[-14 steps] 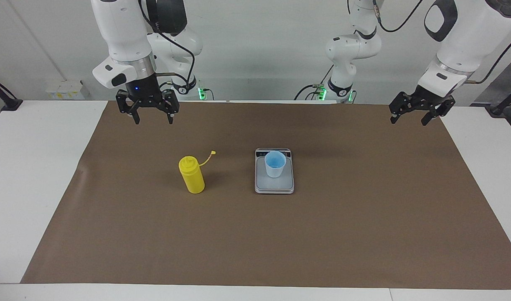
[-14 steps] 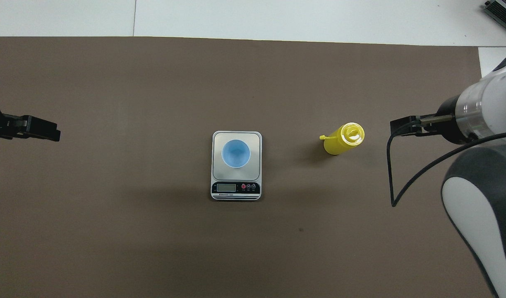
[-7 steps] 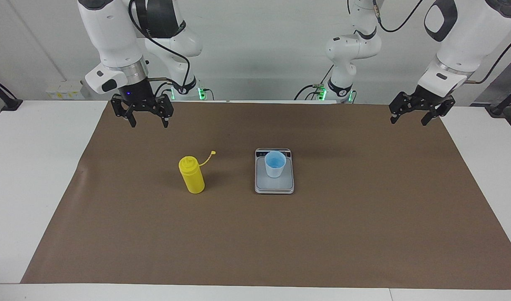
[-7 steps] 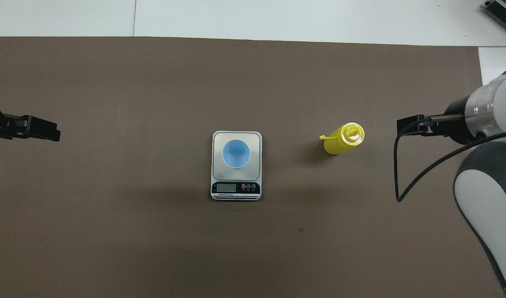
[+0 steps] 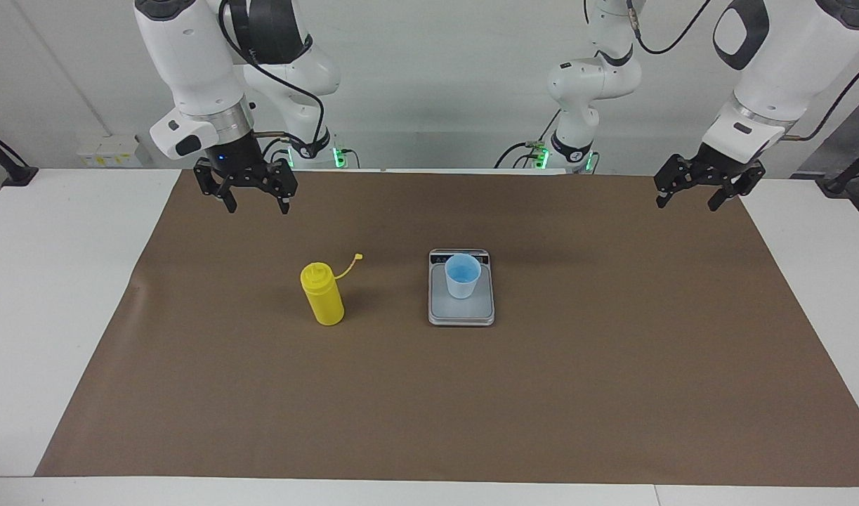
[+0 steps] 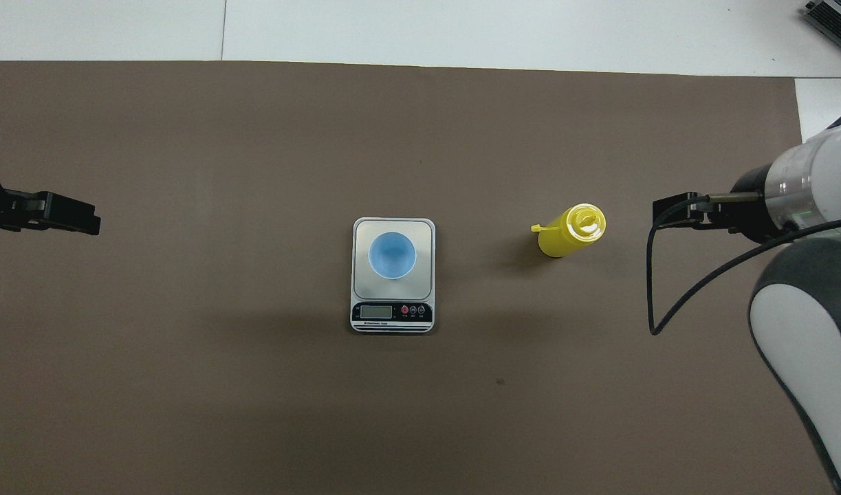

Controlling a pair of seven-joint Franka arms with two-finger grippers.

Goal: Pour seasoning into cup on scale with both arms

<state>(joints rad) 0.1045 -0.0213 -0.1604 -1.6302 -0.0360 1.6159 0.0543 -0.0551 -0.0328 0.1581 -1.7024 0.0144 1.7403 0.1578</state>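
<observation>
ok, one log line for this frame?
right gripper: open, over mat, nothing held | left gripper: open, waiting at mat edge | seasoning bottle: upright, untouched | cup: on scale

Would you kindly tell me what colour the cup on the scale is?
The cup is light blue, clearest in the overhead view, standing on the grey scale.

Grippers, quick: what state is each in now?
Left gripper: open, empty, over the brown mat's edge.
Right gripper: open, empty, over the mat.
</observation>
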